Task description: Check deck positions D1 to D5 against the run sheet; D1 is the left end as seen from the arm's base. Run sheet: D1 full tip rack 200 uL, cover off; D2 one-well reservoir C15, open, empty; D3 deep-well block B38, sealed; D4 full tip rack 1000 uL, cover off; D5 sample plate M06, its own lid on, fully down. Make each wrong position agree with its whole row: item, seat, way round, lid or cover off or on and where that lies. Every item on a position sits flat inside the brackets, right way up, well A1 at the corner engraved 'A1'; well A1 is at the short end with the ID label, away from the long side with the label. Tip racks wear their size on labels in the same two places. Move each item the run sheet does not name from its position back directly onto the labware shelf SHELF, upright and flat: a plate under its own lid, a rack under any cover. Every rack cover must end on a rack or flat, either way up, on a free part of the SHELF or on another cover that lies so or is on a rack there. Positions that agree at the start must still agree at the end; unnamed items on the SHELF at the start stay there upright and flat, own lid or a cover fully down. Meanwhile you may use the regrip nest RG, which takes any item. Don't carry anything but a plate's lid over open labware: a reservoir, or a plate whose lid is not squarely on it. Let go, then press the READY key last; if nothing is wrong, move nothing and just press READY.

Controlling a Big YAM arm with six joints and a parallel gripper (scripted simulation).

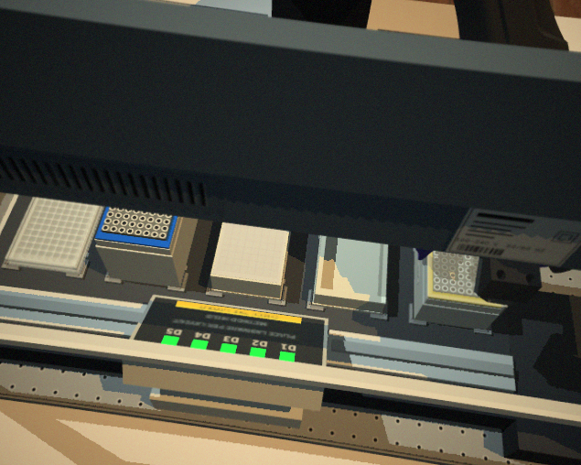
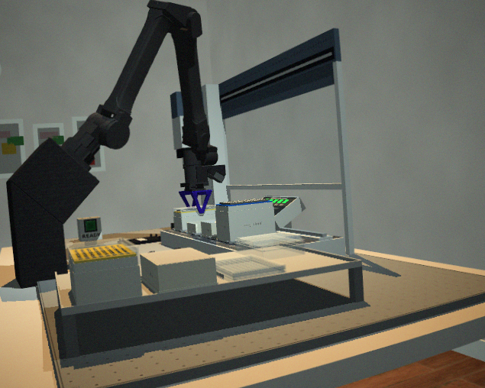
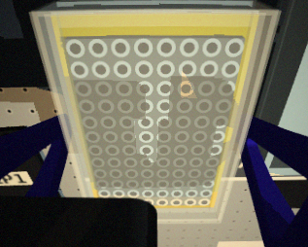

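Observation:
My gripper (image 3: 154,123) is open, its blue fingers standing on either side of the yellow tip rack at D1 (image 3: 152,117), close above it and apart from its sides. A clear cover seems to lie over that rack's tips. In the exterior view the gripper (image 2: 197,202) hangs just over the far end of the deck row. In the top view the D1 rack (image 1: 456,289) is half hidden by the gantry beam. Beside it stand an open reservoir (image 1: 350,272), a sealed beige block (image 1: 251,260), a blue tip rack (image 1: 138,240) and a lidded plate (image 1: 50,234).
The dark gantry beam (image 1: 280,124) spans over the deck. A status panel (image 1: 228,329) shows green lights for D1 to D5. The shelf holds a yellow tip rack (image 2: 102,271), a beige block (image 2: 178,269) and a clear plate (image 2: 250,264). The READY key (image 2: 88,227) stands behind it.

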